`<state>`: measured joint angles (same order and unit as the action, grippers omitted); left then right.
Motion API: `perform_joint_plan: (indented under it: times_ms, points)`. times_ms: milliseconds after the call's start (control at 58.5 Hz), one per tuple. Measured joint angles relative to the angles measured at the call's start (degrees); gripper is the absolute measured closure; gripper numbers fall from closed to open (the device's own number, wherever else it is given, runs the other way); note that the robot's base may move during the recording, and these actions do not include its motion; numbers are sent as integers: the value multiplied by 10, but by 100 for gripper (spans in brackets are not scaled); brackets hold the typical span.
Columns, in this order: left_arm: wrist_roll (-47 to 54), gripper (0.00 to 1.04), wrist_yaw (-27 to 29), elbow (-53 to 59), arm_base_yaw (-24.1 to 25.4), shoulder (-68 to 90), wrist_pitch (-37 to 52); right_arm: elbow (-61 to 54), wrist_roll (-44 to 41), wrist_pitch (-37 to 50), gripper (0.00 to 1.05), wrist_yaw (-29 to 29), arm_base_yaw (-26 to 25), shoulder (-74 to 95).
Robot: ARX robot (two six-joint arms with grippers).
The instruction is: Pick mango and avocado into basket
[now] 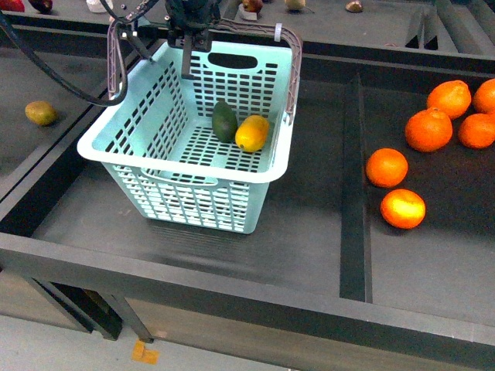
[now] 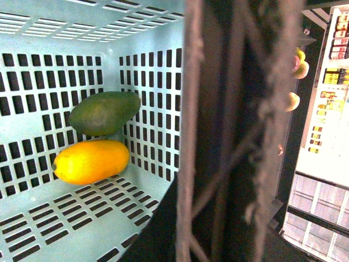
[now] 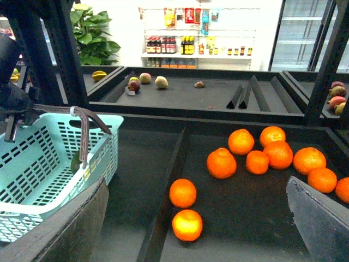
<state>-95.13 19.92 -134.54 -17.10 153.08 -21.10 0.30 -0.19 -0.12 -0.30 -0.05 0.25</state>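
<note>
**In the basket: both fruits lie side by side**

Inside the basket [image 1: 116, 147], on its slotted floor toward the far right corner, you see the avocado [image 1: 224, 120] and the mango [image 1: 252, 133] touching each other, the avocado on the left and the mango on the right. Your left wrist view confirms it: the avocado [image 2: 104, 112] rests against the mango [image 2: 91, 161], both close to the lattice wall of the basket [image 2: 32, 33].

Your left gripper [image 1: 189, 42] hangs at the basket's far rim, by the raised brown-grey handles [image 1: 288, 54]. Blurred handle bars fill much of the left wrist view, and you cannot tell whether the fingers are spread or clamped on a handle.

Your right gripper's fingers [image 3: 322, 218] stand wide apart with nothing between them, above the dark tray, the basket [image 3: 32, 164] to one side and the oranges [image 3: 256, 158] lying loose ahead. In the front view the oranges [image 1: 418, 154] sit well right of the basket, and a small yellow-green fruit [image 1: 40, 113] lies to its left.
</note>
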Motion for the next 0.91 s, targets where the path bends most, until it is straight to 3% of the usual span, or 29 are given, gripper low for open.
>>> perform_joint_plan:
  times_ms: [102, 273, 410, 529, 683, 820, 837, 905]
  points:
    - [8, 52, -11, 41, -1, -32, -11, 0, 0, 0, 8, 0, 0, 0]
    - [5, 6, -6, 264, -4, -202, 47, 0, 0, 0, 8, 0, 0, 0]
    - [58, 7, 10, 464, -4, -343, 88, 0, 0, 0, 8, 0, 0, 0]
    - [146, 7, 78, 657, 20, -531, 103, 0, 0, 0, 8, 0, 0, 0]
    - [236, 7, 122, 751, 48, -684, 94, 0, 0, 0, 8, 0, 0, 0]
    - [285, 7, 137, 770, 54, -746, 95, 0, 0, 0, 8, 0, 0, 0]
    - [305, 9, 118, 779, 57, -749, 115, 0, 0, 0, 8, 0, 0, 0]
    - [485, 23, -36, 880, 77, -772, 337, 0, 0, 0, 8, 0, 0, 0]
